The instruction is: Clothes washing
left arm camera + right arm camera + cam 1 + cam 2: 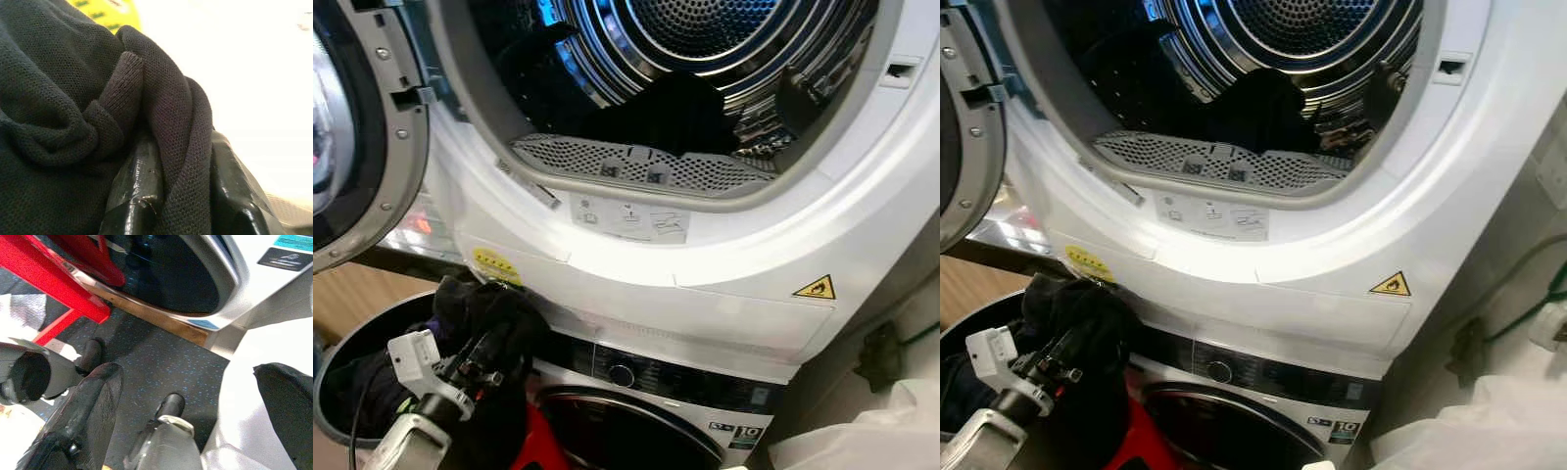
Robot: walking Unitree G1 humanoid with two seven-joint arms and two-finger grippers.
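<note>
One garment in hand: the left gripper (487, 364) is clenched on a dark knit garment (484, 313), a fold pinched between its black fingers (134, 188).
Garment position: low on the robot's left, over the grey basket (342, 352), just beside the yellow sticker (497, 264) on the dryer's front.
Governing relation: the open drum (705, 59) lies above and to the right of the held bundle; the left arm is nearer.
Already in drum: dark clothes (675, 113) behind the lint filter (636, 166).
Right gripper (195, 396): spread and empty, well above the floor.
Hidden: garment's full length and axis; basket contents indistinct.
</note>
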